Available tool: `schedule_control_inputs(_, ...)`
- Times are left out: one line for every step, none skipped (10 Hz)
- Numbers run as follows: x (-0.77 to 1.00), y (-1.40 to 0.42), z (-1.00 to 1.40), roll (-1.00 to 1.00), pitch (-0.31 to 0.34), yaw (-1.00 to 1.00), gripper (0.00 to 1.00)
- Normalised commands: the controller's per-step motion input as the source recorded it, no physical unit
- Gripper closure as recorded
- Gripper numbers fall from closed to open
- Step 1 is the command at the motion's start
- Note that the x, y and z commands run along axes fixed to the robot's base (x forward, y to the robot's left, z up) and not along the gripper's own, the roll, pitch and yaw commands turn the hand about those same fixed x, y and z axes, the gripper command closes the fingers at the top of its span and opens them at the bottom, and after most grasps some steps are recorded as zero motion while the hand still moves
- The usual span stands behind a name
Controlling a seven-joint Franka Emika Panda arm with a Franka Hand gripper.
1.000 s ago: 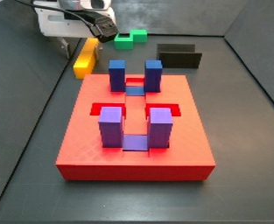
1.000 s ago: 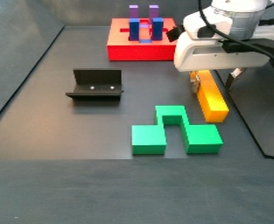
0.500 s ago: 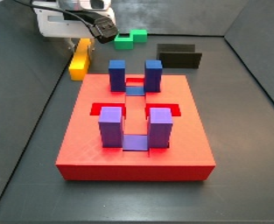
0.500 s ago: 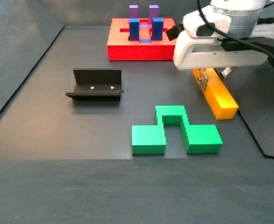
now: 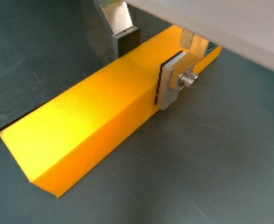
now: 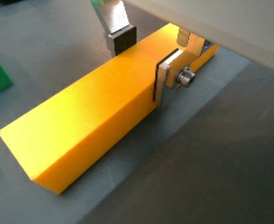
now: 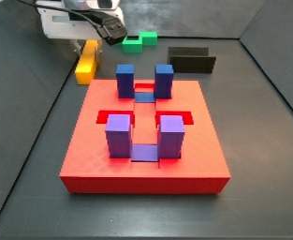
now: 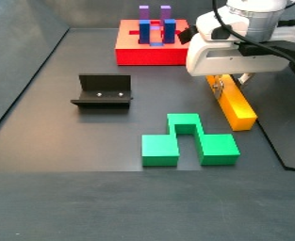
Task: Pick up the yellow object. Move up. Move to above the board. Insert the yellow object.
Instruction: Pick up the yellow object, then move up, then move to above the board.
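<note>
Contact was seen in both wrist views: the gripper [image 5: 149, 54] was closed around the yellow object [image 5: 98, 122], one finger [image 6: 171, 77] pressed flat against each long side near the middle. The single yellow bar [image 8: 233, 102] lay on the dark floor, one end close to the corner of the one red board [image 7: 146, 138]. In a side view, left to right, one fixture [image 8: 102, 92], one green block [image 8: 188, 139] and the gripper [image 8: 234, 79] were counted. Four posts stood on the board, two blue [image 7: 143, 80] and two purple [image 7: 145, 134].

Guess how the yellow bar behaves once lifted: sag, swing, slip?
The yellow bar looks solid and square-edged, so probably no sag. The gripper straddles it near the middle, so it should stay fairly balanced. Its smooth faces could slip in the pads.
</note>
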Motion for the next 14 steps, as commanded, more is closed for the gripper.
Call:
schedule_control_inputs(0.00, 0.00, 0.00, 0.00, 0.000, 0.00, 1.00)
schedule_control_inputs(0.00, 0.00, 0.00, 0.00, 0.000, 0.00, 1.00)
schedule_control_inputs(0.00, 0.00, 0.00, 0.00, 0.000, 0.00, 1.00)
schedule_control_inputs(0.00, 0.00, 0.00, 0.00, 0.000, 0.00, 1.00)
schedule_control_inputs(0.00, 0.00, 0.00, 0.00, 0.000, 0.00, 1.00)
schedule_control_inputs(0.00, 0.00, 0.00, 0.00, 0.000, 0.00, 1.00)
schedule_control_inputs(0.00, 0.00, 0.83, 0.00, 0.000, 0.00, 1.00)
schedule_control_inputs(-0.06, 0.10, 0.84, 0.01, 0.006, 0.07, 1.00)
schedule_control_inputs(-0.10, 0.08, 0.71, 0.00, 0.025, 0.07, 1.00)
schedule_control_inputs(-0.08, 0.03, 0.45, -0.02, 0.002, 0.04, 1.00)
schedule_control_inputs(0.00, 0.00, 1.40, 0.00, 0.000, 0.00, 1.00)
schedule_control_inputs(0.00, 0.00, 1.40, -0.01, 0.050, -0.01, 1.00)
schedule_control_inputs(-0.03, -0.01, 1.40, -0.03, 0.057, -0.01, 1.00)
schedule_control_inputs(-0.02, -0.01, 1.40, -0.06, 0.021, 0.00, 1.00)
